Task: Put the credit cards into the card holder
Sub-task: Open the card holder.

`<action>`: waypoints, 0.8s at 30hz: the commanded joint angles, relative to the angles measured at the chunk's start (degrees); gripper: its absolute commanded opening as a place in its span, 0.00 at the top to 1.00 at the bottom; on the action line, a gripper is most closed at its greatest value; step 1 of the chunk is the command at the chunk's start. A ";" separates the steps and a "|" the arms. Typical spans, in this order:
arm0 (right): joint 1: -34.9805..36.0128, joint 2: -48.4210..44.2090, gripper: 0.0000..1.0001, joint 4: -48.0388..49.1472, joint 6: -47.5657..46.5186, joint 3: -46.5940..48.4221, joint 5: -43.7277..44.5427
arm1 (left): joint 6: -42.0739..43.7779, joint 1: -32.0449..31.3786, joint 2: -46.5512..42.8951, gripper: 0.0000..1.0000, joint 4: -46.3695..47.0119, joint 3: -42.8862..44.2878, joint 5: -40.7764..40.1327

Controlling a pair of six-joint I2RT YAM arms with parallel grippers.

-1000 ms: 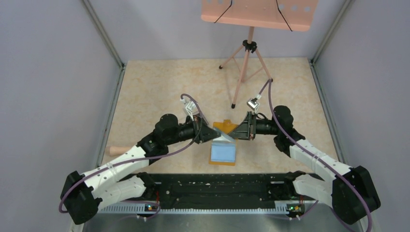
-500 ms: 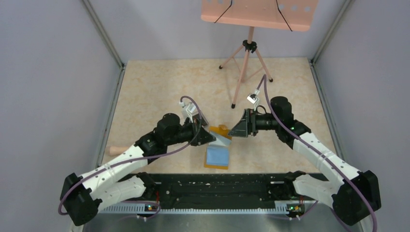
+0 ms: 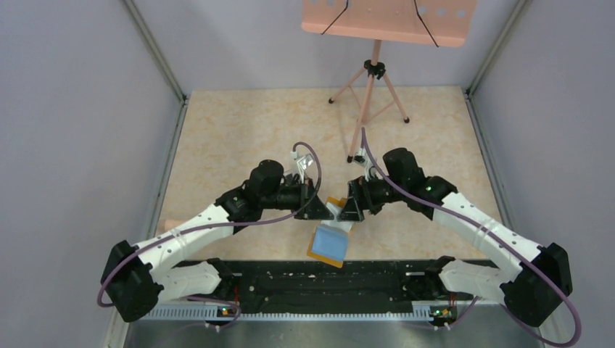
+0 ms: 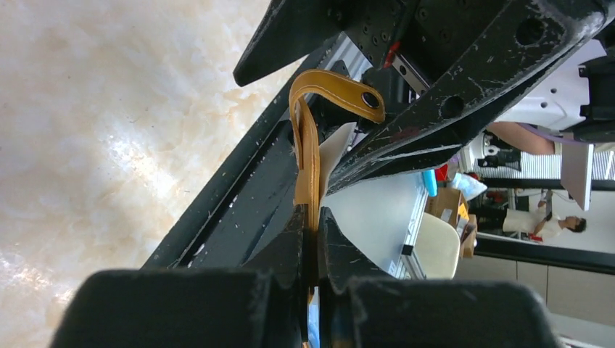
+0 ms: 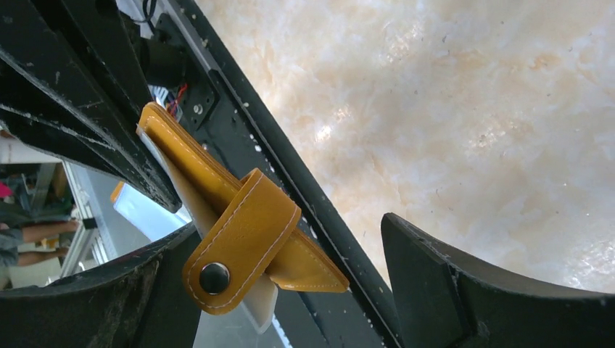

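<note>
Beige marbled table (image 3: 239,130) between grey walls, with a pink music stand (image 3: 384,18) at the far end. Both arms meet at the middle. Left gripper (image 4: 310,221) is pressed tight on the orange card holder (image 3: 328,244), which hangs above the table. Right gripper (image 3: 350,209) stands wide apart around the clasp tab (image 5: 243,243), gripping nothing.

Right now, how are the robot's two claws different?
The left gripper is squeezed shut on the edge of the orange card holder, while the right gripper is open wide. The left gripper holds the card holder up. The right gripper holds nothing, and the clasp tab shows between its spread fingers. Both are black, and they meet at the card holder.
</note>
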 commanded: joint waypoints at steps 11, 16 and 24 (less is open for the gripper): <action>0.46 -3.61 0.89 18.74 5.19 -4.54 -23.21 | 2.24 -1.39 -4.10 1.00 6.03 1.40 4.67; -0.39 -4.01 1.00 18.54 8.05 -4.50 -19.39 | 5.03 -1.25 -6.45 0.61 -2.99 1.18 -4.61; -8.53 -6.04 1.00 30.49 21.59 -5.88 -23.63 | 3.52 -1.25 -10.12 0.39 -0.10 -6.54 -5.76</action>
